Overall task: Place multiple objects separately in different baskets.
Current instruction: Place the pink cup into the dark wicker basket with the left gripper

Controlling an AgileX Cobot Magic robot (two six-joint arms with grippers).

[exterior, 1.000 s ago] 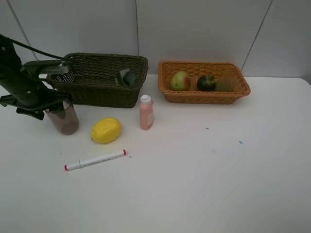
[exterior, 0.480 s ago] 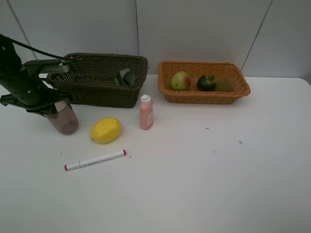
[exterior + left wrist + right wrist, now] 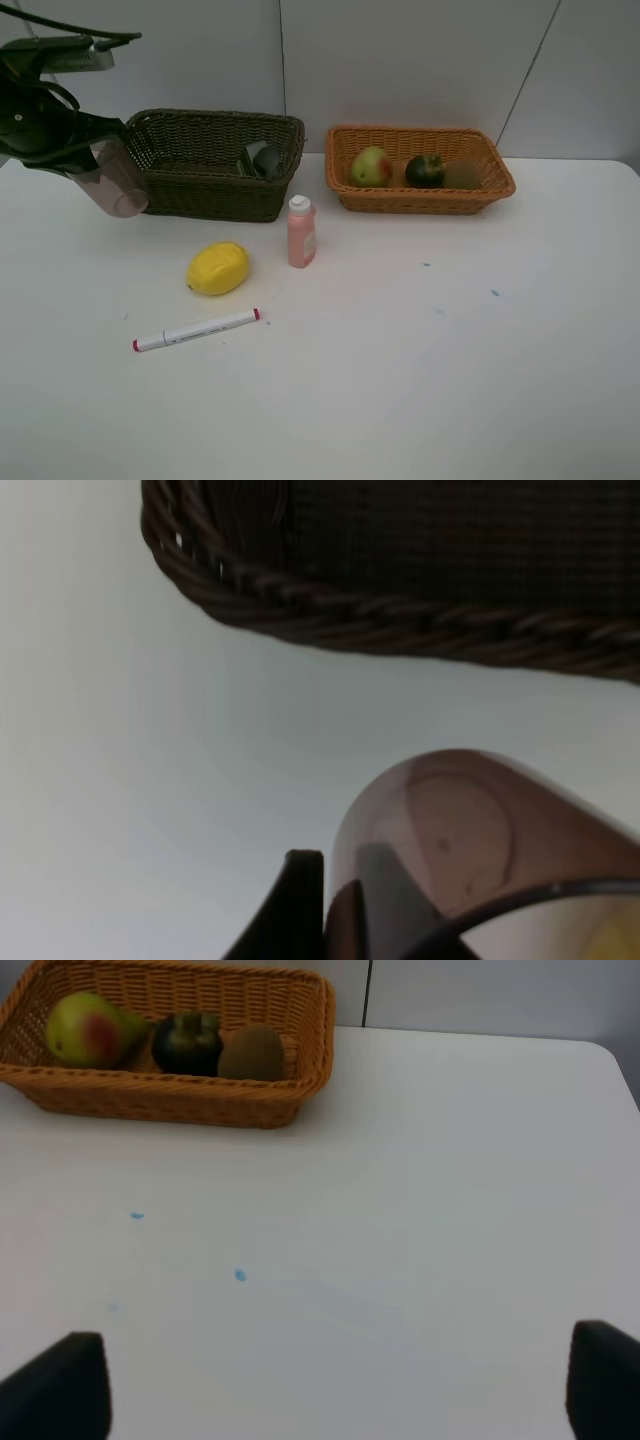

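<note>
Cup [image 3: 116, 183] tilted, clamped in my left gripper [image 3: 92, 152] beside dark basket [image 3: 215, 200]; might clip rim or slip. Right gripper [image 3: 340, 1390] wide.

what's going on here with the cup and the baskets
The left gripper holds a brownish cup, tilted, in the air beside the left end of the dark basket, which already contains a green bottle. The orange basket holds a pear, a mangosteen and a kiwi. A lemon, a pink bottle and a marker are on the table. The right gripper is open and holds nothing.
</note>
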